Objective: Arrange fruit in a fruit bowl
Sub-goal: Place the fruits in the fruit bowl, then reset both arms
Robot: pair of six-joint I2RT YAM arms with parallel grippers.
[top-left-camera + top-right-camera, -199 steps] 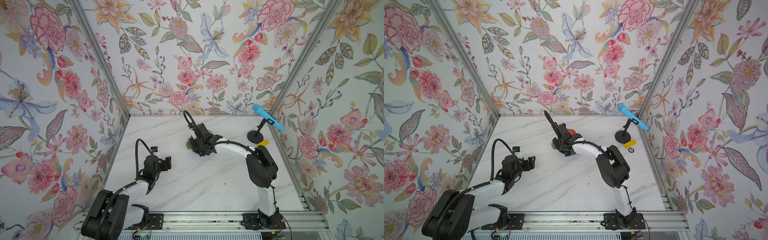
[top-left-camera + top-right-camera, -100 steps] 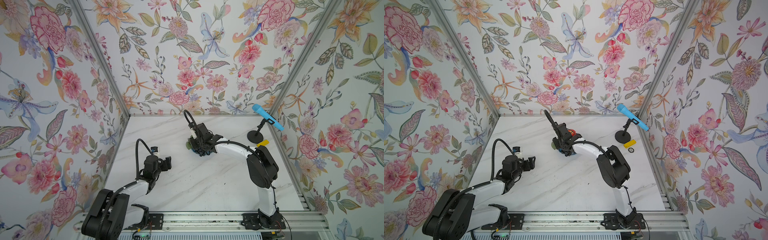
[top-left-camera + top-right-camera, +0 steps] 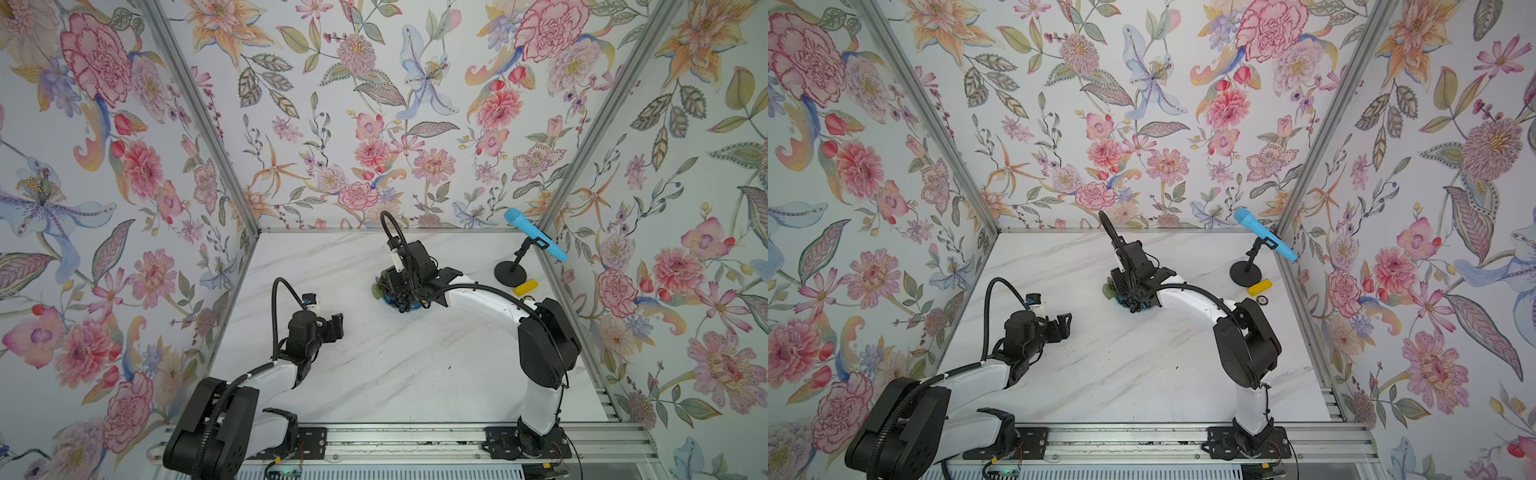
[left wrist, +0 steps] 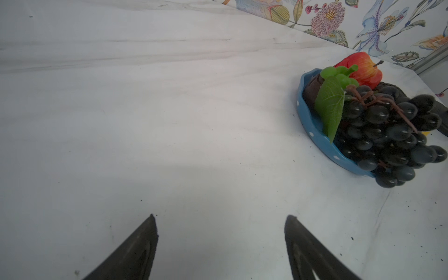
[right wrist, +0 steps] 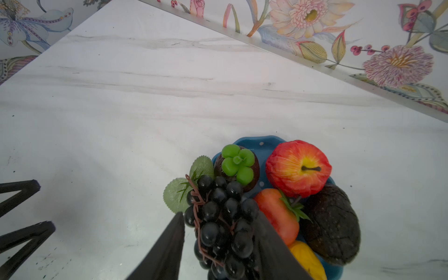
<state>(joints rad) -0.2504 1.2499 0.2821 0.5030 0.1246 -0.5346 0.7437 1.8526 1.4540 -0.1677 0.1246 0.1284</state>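
Right wrist view: the dark purple grape bunch (image 5: 223, 225) is seen draped across the rim of the blue polka-dot fruit bowl (image 5: 261, 141), partly inside it and partly hanging out over the bench (image 5: 145, 97). Packed inside the bowl are a red apple (image 5: 298, 167), a green-topped dark fruit (image 5: 237, 167), a tomato (image 5: 276, 213), an avocado (image 5: 332, 223) and a lemon (image 5: 305, 259).

The bunch is judged light, knobbly and floppy, with glossy berries apt to slip. It is best taken across its thick middle or by the brown stem, not by the leaf.

The right claw (image 5: 219, 215) is seen with one finger on either side of the bunch. Whether the bunch is pinched or not cannot be told. The right arm is stretched forward and bent down over the bowl.

The left claw (image 4: 221, 216) is spread wide and empty. It is held low over bare bench, well apart from the bowl and pointed towards it.
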